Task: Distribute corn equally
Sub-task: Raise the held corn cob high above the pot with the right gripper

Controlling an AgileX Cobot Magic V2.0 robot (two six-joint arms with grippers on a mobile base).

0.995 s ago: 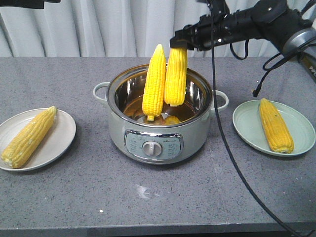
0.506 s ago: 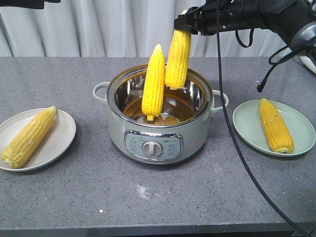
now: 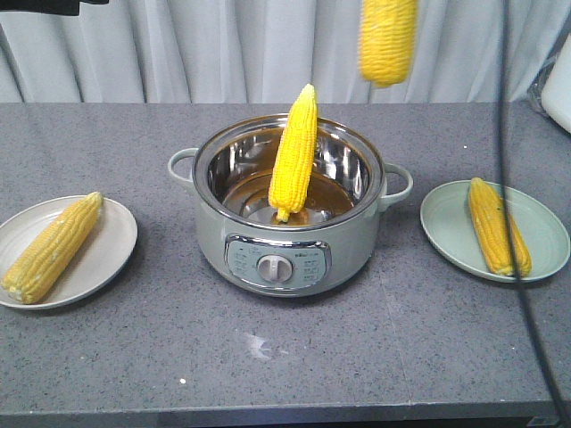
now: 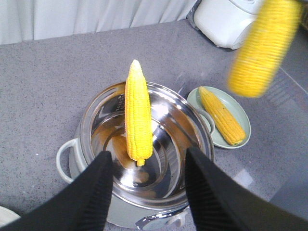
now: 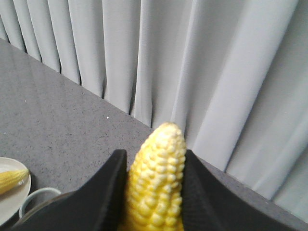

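Front: blurred yellow corn cob (image 3: pixel 388 40) hangs in the air above the round stainless-steel electric pot (image 3: pixel 277 263). A second yellow cob (image 3: pixel 294 153) leans upright inside the pot. Third cob (image 3: pixel 52 246) lies on round white plate (image 3: pixel 111 259), fourth cob (image 3: pixel 498 225) on round green plate (image 3: pixel 442 227).
Left wrist: left gripper (image 4: pixel 147 154) wide apart, empty, over the pot.
Right wrist: right gripper (image 5: pixel 155 161) clamped on the airborne cob.
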